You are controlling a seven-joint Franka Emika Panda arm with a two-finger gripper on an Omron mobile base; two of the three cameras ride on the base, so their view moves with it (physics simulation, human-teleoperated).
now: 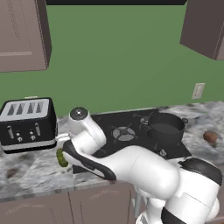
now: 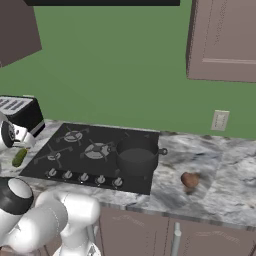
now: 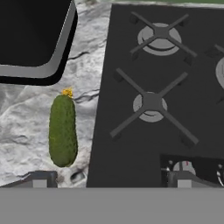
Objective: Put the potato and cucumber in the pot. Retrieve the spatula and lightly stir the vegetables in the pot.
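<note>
The arm is reaching left over the worktop [image 1: 30,168] toward the cucumber [image 3: 62,130], so the first step, fetching a vegetable for the pot [image 1: 166,126], looks to be in hand. The cucumber lies on the worktop between the toaster [image 1: 28,124] and the stove [image 2: 95,155], just left of the stove's edge. The fingers [image 3: 40,179] stand wide open and hold nothing; the cucumber sits off to the left between them rather than centred, so the next move probably calls for shifting left and lowering before closing. The potato [image 2: 190,179] rests on the worktop right of the stove, well apart from the pot, which sits on a right burner. In the left base view the arm hides part of the cucumber, and I cannot make out the spatula.
</note>
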